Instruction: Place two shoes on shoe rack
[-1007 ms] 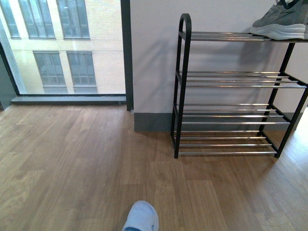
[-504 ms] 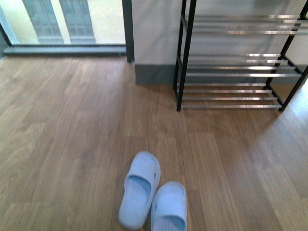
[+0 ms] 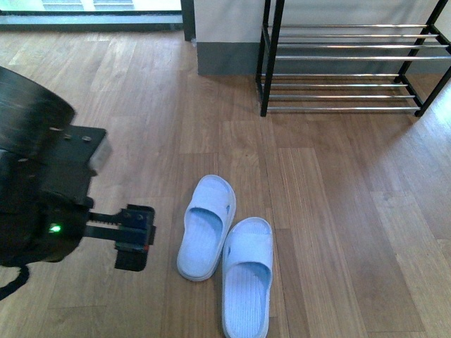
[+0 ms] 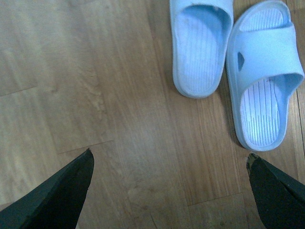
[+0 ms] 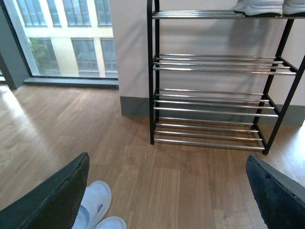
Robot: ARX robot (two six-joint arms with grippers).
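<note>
Two pale blue slides lie side by side on the wood floor, one [image 3: 206, 227] slightly ahead of the other [image 3: 246, 276]. The left wrist view shows both from above [image 4: 202, 47] [image 4: 264, 78]. My left gripper [image 3: 134, 238] hangs open and empty above the floor just left of the slides, apart from them, its jaws wide [image 4: 170, 160]. The shoe rack [image 3: 338, 60] stands against the wall at the far right. My right gripper [image 5: 167, 161] is open and empty, facing the rack [image 5: 209, 76]. White soles of sneakers [image 5: 267, 5] show on the top shelf. The slides' toes [image 5: 93, 207] show beside one finger.
A grey baseboard [image 3: 225, 60] runs along the wall left of the rack. A floor-level window [image 5: 62, 33] with a dark sill is at the far left. Bare wood floor [image 3: 338, 197] lies between the slides and the rack.
The front view has tipped further down: both slides now show whole, and the rack's upper shelves and the sneaker are out of frame. My left arm has come into view at the left.
</note>
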